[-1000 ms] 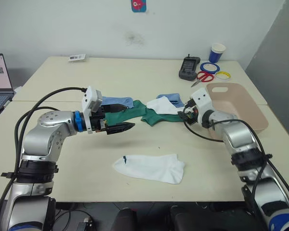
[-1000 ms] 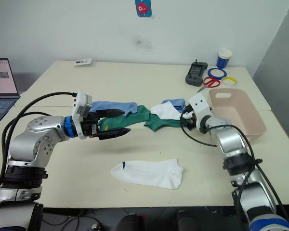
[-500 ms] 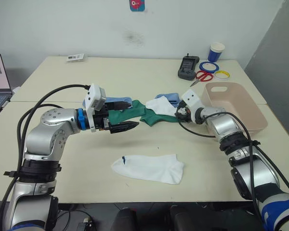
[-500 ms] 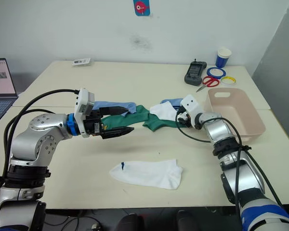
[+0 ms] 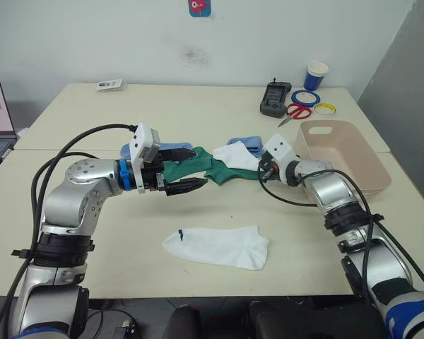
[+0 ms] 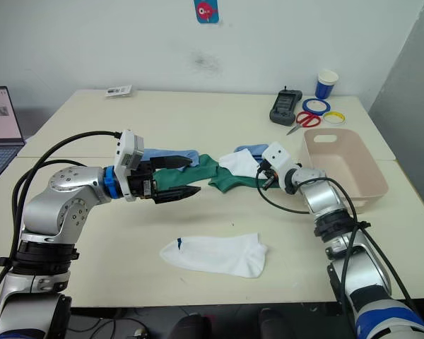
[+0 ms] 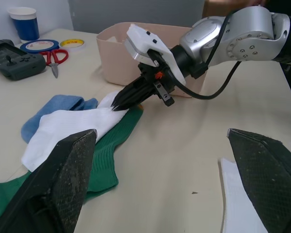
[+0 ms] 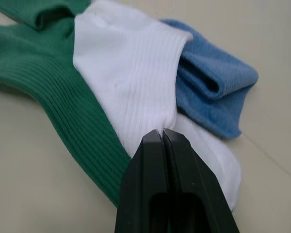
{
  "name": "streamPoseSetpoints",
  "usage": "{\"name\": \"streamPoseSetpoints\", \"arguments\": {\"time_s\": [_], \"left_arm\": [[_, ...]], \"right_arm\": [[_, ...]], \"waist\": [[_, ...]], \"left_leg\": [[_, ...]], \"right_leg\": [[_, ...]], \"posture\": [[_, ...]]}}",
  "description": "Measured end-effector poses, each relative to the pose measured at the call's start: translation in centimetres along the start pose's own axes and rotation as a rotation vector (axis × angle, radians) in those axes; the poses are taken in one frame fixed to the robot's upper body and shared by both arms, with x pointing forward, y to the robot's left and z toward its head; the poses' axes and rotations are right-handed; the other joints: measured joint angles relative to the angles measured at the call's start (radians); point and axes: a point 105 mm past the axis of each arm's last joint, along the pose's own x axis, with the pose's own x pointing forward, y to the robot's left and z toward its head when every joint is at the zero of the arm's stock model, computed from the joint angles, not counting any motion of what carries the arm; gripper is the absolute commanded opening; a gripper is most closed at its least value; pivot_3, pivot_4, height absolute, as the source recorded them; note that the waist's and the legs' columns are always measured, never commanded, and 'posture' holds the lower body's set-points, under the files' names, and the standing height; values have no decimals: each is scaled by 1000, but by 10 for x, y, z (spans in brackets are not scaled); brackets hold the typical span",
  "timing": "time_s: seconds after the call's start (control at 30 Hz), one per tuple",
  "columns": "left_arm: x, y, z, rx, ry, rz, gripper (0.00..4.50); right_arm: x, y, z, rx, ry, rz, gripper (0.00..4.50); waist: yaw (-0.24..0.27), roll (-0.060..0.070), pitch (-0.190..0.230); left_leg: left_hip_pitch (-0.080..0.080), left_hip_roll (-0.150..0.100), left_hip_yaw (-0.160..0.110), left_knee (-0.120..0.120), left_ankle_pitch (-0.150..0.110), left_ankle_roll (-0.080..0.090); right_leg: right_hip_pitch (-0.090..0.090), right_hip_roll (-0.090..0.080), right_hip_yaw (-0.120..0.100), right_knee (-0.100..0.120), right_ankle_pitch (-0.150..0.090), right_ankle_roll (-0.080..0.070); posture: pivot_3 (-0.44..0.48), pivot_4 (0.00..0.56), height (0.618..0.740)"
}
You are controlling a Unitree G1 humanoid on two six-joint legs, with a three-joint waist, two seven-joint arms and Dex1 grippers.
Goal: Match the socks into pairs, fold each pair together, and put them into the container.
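Across the beige table (image 5: 198,106) both arms reached inward toward the middle. From the near left edge the left arm rose, bent at the elbow and ran rightward, level over the tabletop, its left gripper (image 5: 186,169) pointing right with the two black fingers spread wide apart and grasping nothing; one finger hung over the dark green socks (image 5: 191,164) and the other over bare table just nearer. From the near right corner the right arm climbed away, bent and pointed left, its right gripper (image 7: 120,103) angled down so the fingertips touched the white sock (image 8: 131,97) in the pile. Its fingers were pressed tightly together; whether any cloth was pinched between them could not be told.

At the right side the container (image 5: 353,152) stood just right of that forearm, nothing visible inside it. Near the front edge, between the two arms and well apart from the pile, a second white sock (image 5: 218,246) lay flat.

At the centre of the table, the pile sat between the grippers: the green socks stretched left to right, the white sock lay on top of them toward the right, and a light blue sock (image 8: 214,92) lay partly under that white one on its far side. Another light blue sock (image 6: 171,155) lay at the left end, behind the left gripper.

At the far right were a black device (image 5: 276,97), rolls of tape (image 5: 305,97), red scissors (image 5: 295,112) and a blue paper cup (image 5: 316,75).
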Motion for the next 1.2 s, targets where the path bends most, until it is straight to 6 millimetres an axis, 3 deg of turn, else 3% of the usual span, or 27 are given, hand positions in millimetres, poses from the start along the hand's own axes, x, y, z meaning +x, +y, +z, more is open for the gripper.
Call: {"name": "streamPoseSetpoints", "arguments": {"time_s": [0.2,0.33,0.53,0.6,0.67,0.73,0.83,0.9,1.07,1.2], "left_arm": [[-3,9,-6,3,16,48,4500],[-9,26,-11,25,48,132,4500],[-27,39,-16,7,94,188,4500],[-32,40,-16,8,110,193,4500],[-36,40,-16,10,120,188,4500],[-40,39,-20,2,135,189,4500],[-44,32,-32,-22,158,173,4500],[-42,26,-34,-15,165,155,4500],[-33,4,-34,49,174,65,4500],[-25,-13,-41,97,195,-28,4500]], "right_arm": [[-13,-7,32,-126,-104,-38,14],[-26,-2,63,-222,-197,-35,14],[-59,35,113,-286,-353,129,14],[-70,52,116,-279,-373,216,14],[-78,67,107,-257,-348,308,14],[-82,76,85,-259,-269,373,14],[-84,80,45,-214,-131,424,14],[-87,81,31,-184,-86,442,14],[-104,70,10,-185,-1,456,14],[-108,56,13,-205,2,427,14]], "waist": [[0,0,0],[0,0,0],[1,1,0],[2,1,0],[4,1,0],[5,1,0],[4,0,0],[4,0,0],[3,1,1],[-1,1,1]], "left_leg": [[0,0,0,0,0,0],[0,0,0,0,0,0],[-1,2,0,0,0,0],[-1,2,0,0,0,0],[-1,2,0,0,0,0],[-1,1,0,0,0,0],[-1,1,1,1,0,0],[-1,2,1,1,0,0],[0,2,1,0,0,0],[1,3,1,0,0,0]], "right_leg": [[0,0,0,0,0,0],[-1,0,0,0,0,0],[-1,1,-1,0,0,0],[-1,1,-2,0,0,0],[-1,0,-2,0,0,0],[0,-1,-2,0,0,0],[0,-1,-1,-1,-2,3],[0,0,-1,-1,-2,3],[0,0,0,-1,-2,3],[0,1,0,-1,-3,4]], "posture": [[0,150,732],[0,150,732],[0,150,732],[0,150,732],[0,150,732],[0,150,732],[0,150,732],[0,150,732],[0,150,732],[0,150,732]]}}
